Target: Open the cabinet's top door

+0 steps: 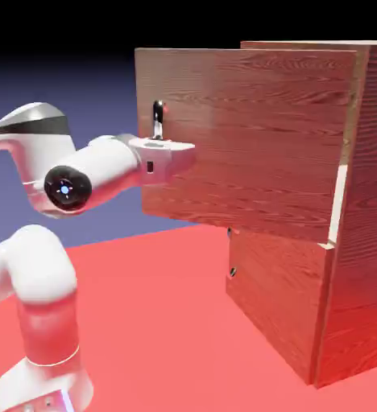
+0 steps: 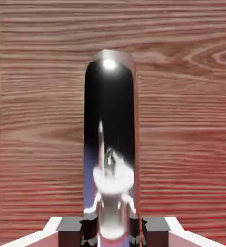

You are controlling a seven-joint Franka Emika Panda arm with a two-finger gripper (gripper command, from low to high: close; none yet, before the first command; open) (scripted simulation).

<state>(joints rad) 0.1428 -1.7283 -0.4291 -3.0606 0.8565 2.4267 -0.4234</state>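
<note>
1 pincer noted closed on the handle of the top door; red bench surface below, blue-violet backdrop behind the door.

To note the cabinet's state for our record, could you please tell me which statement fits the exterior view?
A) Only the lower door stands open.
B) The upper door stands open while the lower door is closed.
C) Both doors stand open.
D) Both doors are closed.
B: the upper door is swung out from the cabinet, while the lower door sits flush with its front.
</note>
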